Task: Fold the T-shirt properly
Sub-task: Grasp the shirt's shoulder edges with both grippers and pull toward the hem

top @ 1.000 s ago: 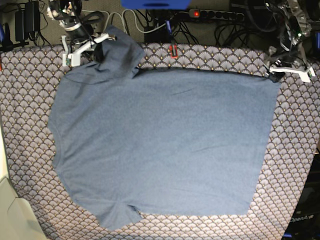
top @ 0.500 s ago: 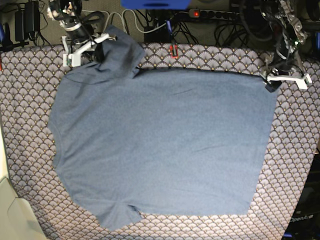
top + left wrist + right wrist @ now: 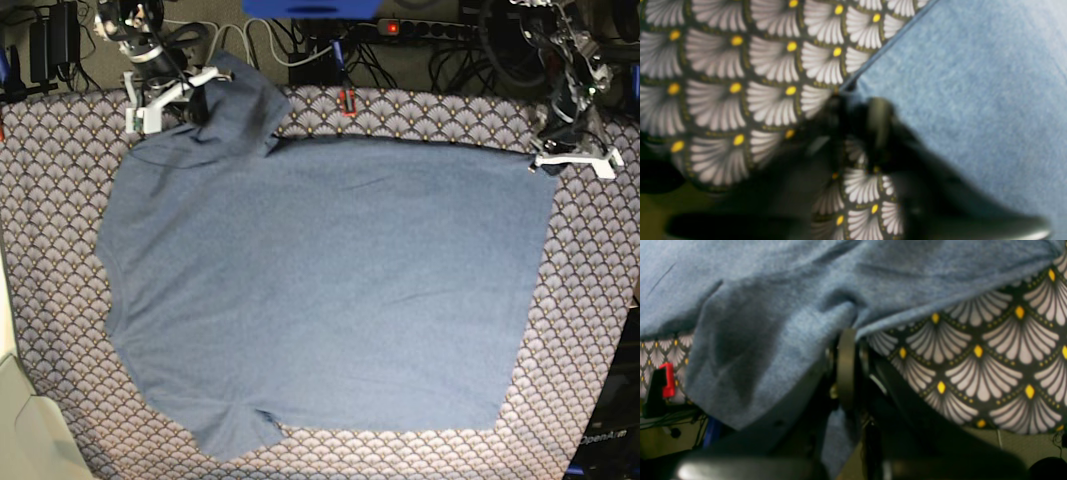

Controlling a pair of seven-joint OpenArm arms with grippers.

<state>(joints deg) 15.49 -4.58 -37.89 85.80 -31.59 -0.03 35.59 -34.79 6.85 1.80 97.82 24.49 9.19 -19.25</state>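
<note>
The T-shirt [image 3: 320,290] lies spread flat, plain side up, on the fan-patterned cloth [image 3: 60,200] that covers the table. The right gripper [image 3: 190,100] is at the shirt's far sleeve corner, and its jaws are clenched on the blue fabric, which bunches around them in the right wrist view [image 3: 846,350]. The left gripper [image 3: 545,160] sits at the opposite far corner of the T-shirt, at the hem. In the left wrist view [image 3: 853,110] its dark fingers look close together at the shirt's edge, but the picture is blurred, so I cannot tell whether they grasp it.
</note>
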